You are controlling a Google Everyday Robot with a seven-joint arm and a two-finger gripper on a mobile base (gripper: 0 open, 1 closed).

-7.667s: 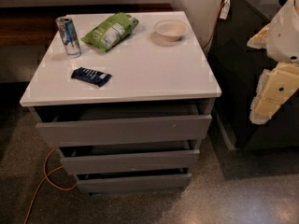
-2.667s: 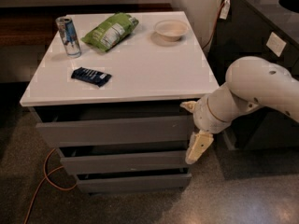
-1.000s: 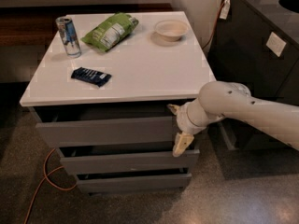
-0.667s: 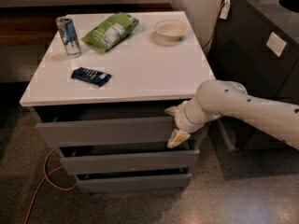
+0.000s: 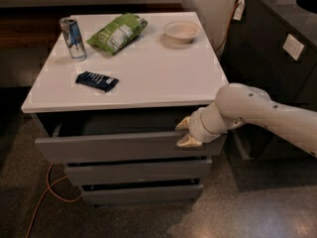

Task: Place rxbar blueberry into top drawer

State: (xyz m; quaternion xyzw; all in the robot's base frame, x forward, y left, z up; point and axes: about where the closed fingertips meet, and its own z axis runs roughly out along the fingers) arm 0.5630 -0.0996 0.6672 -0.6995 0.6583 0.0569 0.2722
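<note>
The rxbar blueberry point(image 5: 97, 81), a small dark navy bar, lies flat on the white tabletop point(image 5: 163, 78) near its front left. The top drawer point(image 5: 114, 147) stands pulled out a little, with a dark gap showing behind its grey front. My gripper point(image 5: 186, 133) is at the right part of that front. One finger is over the top edge and the other is on the face, shut on the drawer front. My white arm reaches in from the right.
A silver-blue can point(image 5: 73, 38), a green chip bag point(image 5: 118, 32) and a pale bowl point(image 5: 182, 31) stand at the back of the tabletop. Two shallower drawers point(image 5: 138, 172) sit below. A dark cabinet point(image 5: 282, 53) stands to the right. An orange cable point(image 5: 42, 202) lies on the floor.
My gripper moved left from beside the cabinet to the top drawer's front and closed on it. The drawer has come out a little. The things on the tabletop have not moved.
</note>
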